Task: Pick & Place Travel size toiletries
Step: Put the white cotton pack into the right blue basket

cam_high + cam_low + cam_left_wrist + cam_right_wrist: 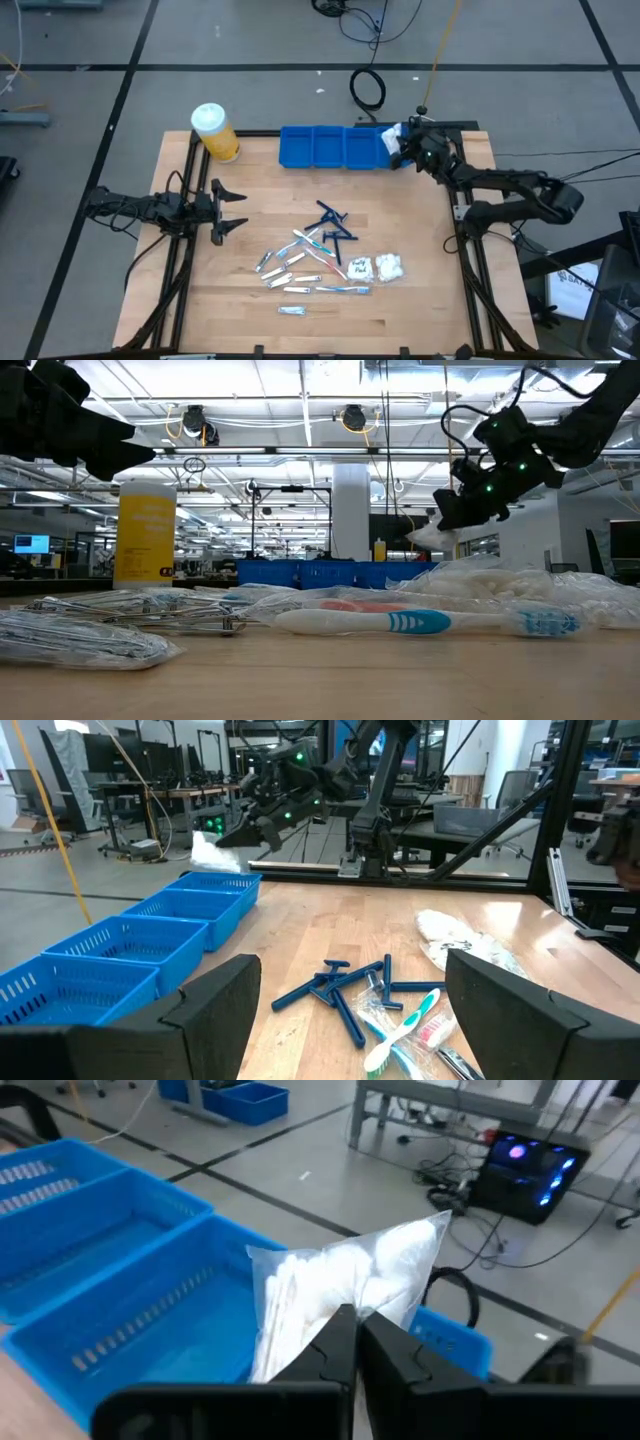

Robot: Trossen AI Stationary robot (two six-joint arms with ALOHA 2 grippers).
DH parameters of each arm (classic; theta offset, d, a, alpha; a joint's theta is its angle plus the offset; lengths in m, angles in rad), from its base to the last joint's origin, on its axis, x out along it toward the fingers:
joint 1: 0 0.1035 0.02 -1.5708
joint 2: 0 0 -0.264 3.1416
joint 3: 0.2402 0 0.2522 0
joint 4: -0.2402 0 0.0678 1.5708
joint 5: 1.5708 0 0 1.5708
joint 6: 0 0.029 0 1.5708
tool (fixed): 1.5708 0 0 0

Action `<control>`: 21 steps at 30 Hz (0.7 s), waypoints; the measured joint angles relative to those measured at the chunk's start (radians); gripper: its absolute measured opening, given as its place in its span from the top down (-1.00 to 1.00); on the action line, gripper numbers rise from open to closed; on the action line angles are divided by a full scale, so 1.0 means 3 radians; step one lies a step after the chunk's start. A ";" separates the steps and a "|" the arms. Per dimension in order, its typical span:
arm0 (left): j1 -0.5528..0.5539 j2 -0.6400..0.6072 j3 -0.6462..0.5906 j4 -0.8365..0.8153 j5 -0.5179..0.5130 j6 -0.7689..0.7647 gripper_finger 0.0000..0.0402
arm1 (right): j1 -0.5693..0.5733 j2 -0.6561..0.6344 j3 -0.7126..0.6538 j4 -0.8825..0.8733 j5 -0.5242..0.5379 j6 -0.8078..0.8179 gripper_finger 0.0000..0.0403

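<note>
Right gripper (400, 143) reaches out over the table's far edge, fingers pinched together; left gripper (240, 209) hovers spread wide

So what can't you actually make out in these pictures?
- What the white packet in the right gripper contains: the wrist view shows only white pieces through clear plastic.
- Print on the small packets: too small from above.
- The tray's last compartment: the right arm covers it from above.
- The yellow jar's label: blurred in the low view.
</note>
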 joint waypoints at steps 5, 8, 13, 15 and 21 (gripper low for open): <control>0.0000 0.0000 0.0000 0.0000 -0.0001 -0.0001 -0.54 | -0.0019 0.0221 0.0000 0.0129 0.0104 0.0023 0.97; 0.0000 0.0000 0.0000 0.0000 0.0000 -0.0001 -0.54 | -0.0018 0.0270 0.0000 0.0124 0.0262 0.0023 0.88; 0.0000 0.0001 0.0000 0.0000 -0.0001 -0.0001 -0.54 | -0.0018 0.0258 0.0000 0.0162 0.0264 0.0024 0.57; 0.0000 0.0001 0.0000 0.0000 0.0000 -0.0001 -0.54 | -0.0018 0.0254 0.0000 0.0201 0.0263 0.0024 0.43; 0.0000 0.0000 0.0000 0.0000 -0.0001 -0.0001 -0.54 | 0.0024 0.0120 0.0000 0.0246 0.0247 -0.0085 0.08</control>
